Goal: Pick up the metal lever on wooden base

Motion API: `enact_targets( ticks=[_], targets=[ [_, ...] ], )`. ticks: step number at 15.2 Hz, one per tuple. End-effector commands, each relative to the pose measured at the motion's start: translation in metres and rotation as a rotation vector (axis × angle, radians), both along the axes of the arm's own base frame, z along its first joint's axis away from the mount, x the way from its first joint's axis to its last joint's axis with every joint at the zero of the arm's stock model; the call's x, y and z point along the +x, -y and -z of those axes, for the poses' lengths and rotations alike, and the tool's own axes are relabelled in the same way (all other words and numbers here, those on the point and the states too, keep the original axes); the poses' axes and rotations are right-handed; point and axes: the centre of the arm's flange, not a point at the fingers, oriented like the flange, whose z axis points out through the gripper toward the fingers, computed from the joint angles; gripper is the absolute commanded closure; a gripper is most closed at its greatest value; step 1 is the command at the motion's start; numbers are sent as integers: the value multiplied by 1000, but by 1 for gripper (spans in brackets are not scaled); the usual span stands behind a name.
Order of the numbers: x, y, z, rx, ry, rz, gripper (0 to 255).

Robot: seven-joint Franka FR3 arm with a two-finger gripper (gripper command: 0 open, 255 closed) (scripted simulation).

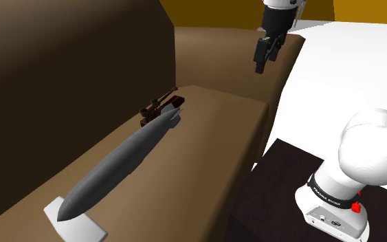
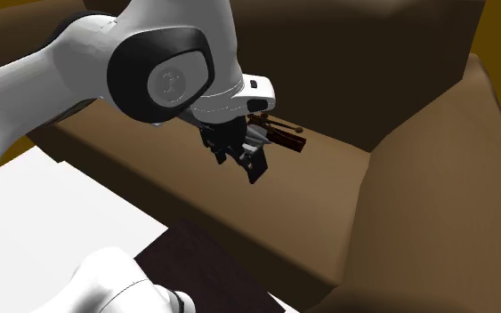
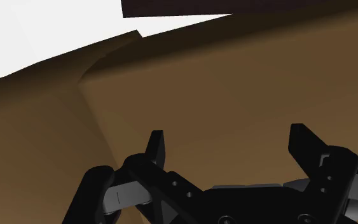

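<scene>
Nearest: grey torpedo shape [image 1: 119, 165] on white plate [image 1: 75, 221], along brown sofa seat [image 1: 205, 137]. Beside its far end, 1 o'clock from its middle: dark lever on wooden base [image 1: 159, 106]. Farther, 2 o'clock from lever: black gripper [image 1: 260, 65] over armrest [image 1: 212, 55], fingers spread, gripping nothing.

Light is soft and even, falling from above. In the shoulder view the sofa seat [image 1: 212, 127] reads mid brown while the backrest [image 1: 68, 69] sinks into deep shade. The white floor [image 1: 350, 75] is uniformly bright and flat. The long grey airship-shaped model [image 1: 119, 163] carries a pale sheen along its upper side and darkens beneath. The arm's white shell [image 1: 370, 155] shades gently to grey underneath. In the second exterior view the dark joint cap [image 2: 173, 80] has a faint gloss. In the wrist view the brown cushion [image 3: 247, 83] dims toward the crease [image 3: 98, 121], and the black gripper [image 3: 228, 135] shows grey highlights on its body.
</scene>
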Motion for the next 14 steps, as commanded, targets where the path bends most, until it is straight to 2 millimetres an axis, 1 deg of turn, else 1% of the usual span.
enact_targets(
  ticks=[1,7,14],
  targets=[
    [0,0,0,0,0,0,0],
    [46,-58,30,18,2,211,0],
    [113,-113,64,39,3,456,0]
  ],
)
